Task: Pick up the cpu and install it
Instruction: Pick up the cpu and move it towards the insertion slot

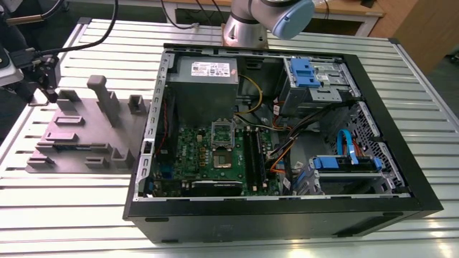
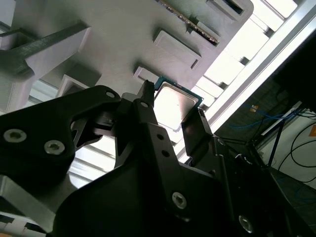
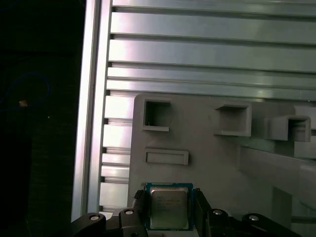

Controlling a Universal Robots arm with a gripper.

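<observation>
The cpu (image 3: pixel 169 207), its metal lid carrying printed lines that cannot be read, is clamped at two opposite edges by the fingers of the gripper (image 3: pixel 169 201), just over the grey fixture tray (image 3: pixel 212 158). Whether it still rests on the tray cannot be told. In the exterior view, the tray stands on the slatted aluminium table (image 1: pixel 72 215) and the gripper is held above the table, at the exterior view's left of the open computer case (image 1: pixel 287 220), whose power supply (image 1: pixel 204 88) bears a white label (image 1: pixel 208 68).
</observation>
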